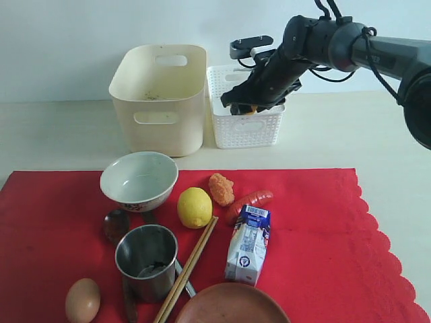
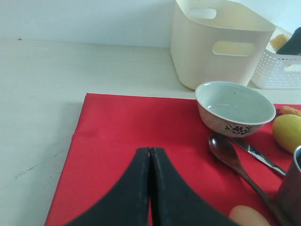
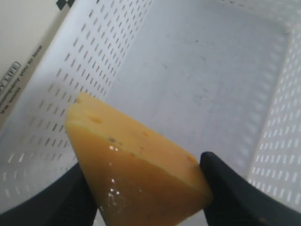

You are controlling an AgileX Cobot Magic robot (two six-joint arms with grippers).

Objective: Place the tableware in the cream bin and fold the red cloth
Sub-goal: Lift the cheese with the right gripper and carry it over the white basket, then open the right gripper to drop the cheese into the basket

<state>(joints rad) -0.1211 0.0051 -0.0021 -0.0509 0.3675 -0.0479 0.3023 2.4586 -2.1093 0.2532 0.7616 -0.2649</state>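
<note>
On the red cloth [image 1: 316, 235] lie the white bowl [image 1: 139, 180], the steel cup [image 1: 147, 261], the dark spoon [image 1: 116, 225], the chopsticks [image 1: 192, 262] and, at the front edge, the brown plate [image 1: 232, 306]. The knife [image 2: 258, 155] lies beside the spoon [image 2: 225, 150]. The cream bin [image 1: 159, 97] stands behind the cloth. My left gripper [image 2: 150, 150] is shut and empty above the cloth's left part [image 2: 122, 132], out of the exterior view. My right gripper [image 1: 252, 106] hangs in the white basket, shut on a yellow cheese wedge [image 3: 136, 165].
The white lattice basket [image 1: 246, 114] stands right of the bin. Food lies among the tableware: a lemon [image 1: 194, 207], an egg [image 1: 83, 301], a sausage [image 1: 249, 200], a fried orange piece [image 1: 221, 188] and a milk carton [image 1: 248, 245].
</note>
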